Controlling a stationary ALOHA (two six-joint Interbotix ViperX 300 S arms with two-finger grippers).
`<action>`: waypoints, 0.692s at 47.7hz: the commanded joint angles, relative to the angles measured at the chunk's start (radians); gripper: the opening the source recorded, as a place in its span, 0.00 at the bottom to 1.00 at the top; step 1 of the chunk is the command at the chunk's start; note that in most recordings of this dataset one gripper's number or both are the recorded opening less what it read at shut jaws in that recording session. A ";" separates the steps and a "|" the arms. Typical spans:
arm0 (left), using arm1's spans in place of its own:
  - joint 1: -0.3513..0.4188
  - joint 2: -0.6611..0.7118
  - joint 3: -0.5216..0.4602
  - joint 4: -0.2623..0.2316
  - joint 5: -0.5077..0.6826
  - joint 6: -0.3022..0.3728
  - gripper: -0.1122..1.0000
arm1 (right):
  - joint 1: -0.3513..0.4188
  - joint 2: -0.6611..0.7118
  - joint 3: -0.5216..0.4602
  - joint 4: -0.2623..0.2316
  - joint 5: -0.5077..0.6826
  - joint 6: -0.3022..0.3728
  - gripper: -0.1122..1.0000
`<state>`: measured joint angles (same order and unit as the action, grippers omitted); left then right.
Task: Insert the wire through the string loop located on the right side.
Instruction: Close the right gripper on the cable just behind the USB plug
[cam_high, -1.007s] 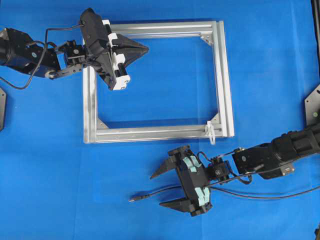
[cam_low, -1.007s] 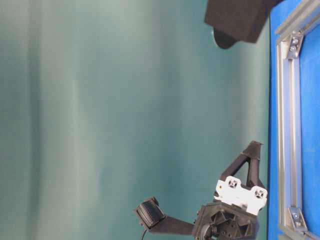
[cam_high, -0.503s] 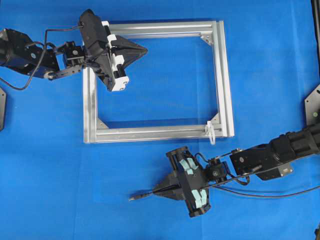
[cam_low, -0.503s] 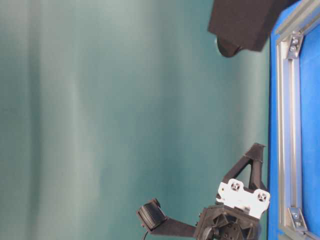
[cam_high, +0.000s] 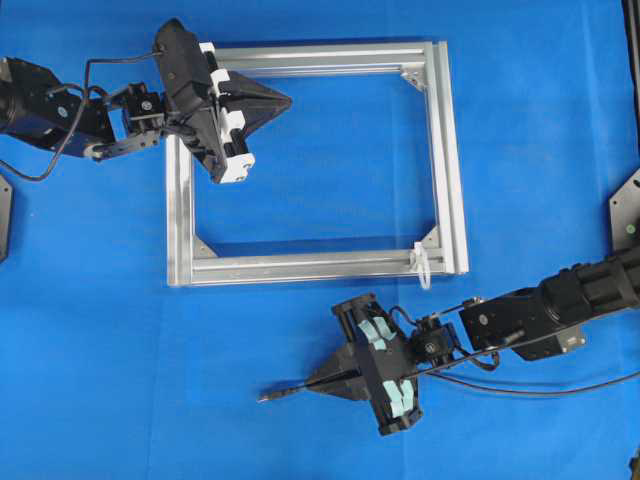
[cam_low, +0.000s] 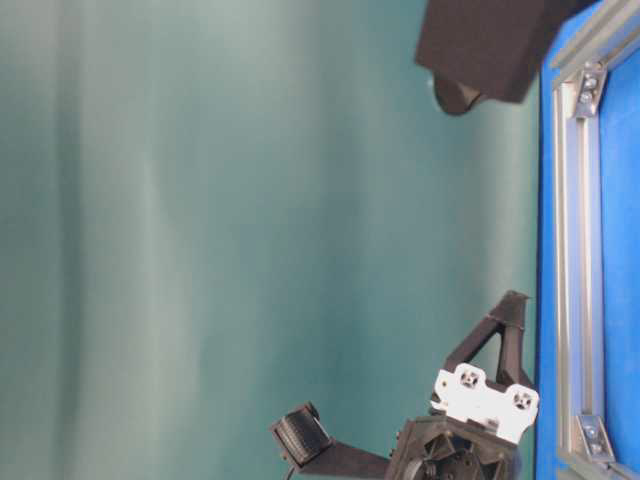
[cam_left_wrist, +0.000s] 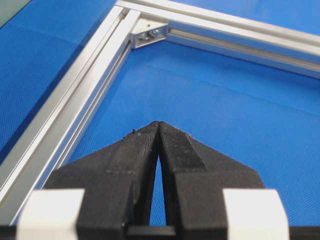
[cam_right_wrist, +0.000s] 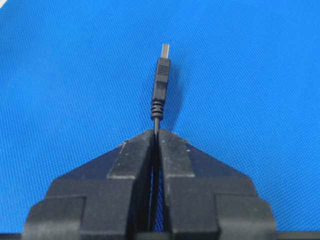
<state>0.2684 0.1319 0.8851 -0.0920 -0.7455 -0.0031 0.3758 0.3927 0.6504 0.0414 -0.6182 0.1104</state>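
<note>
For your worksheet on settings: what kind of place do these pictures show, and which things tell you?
Probably a robotics lab bench: a blue cloth table, a bare aluminium frame as a practice fixture, and two robot arms, the right gripper shut on the wire.

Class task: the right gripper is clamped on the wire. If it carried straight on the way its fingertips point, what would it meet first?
Apparently nothing: the right gripper points left in the overhead view, the wire leading, over bare blue table. The frame and string loop lie off that line.
</note>
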 joint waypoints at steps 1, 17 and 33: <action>-0.002 -0.029 -0.006 0.003 -0.005 0.000 0.10 | 0.002 -0.066 -0.008 -0.002 0.011 0.002 0.07; -0.002 -0.031 0.002 0.002 -0.005 0.000 0.10 | 0.002 -0.227 -0.005 -0.003 0.195 0.002 0.07; -0.002 -0.031 0.003 0.003 -0.005 -0.002 0.10 | 0.002 -0.232 -0.005 -0.002 0.206 -0.003 0.07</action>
<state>0.2700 0.1289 0.8943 -0.0920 -0.7455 -0.0031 0.3758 0.1917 0.6535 0.0399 -0.4096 0.1089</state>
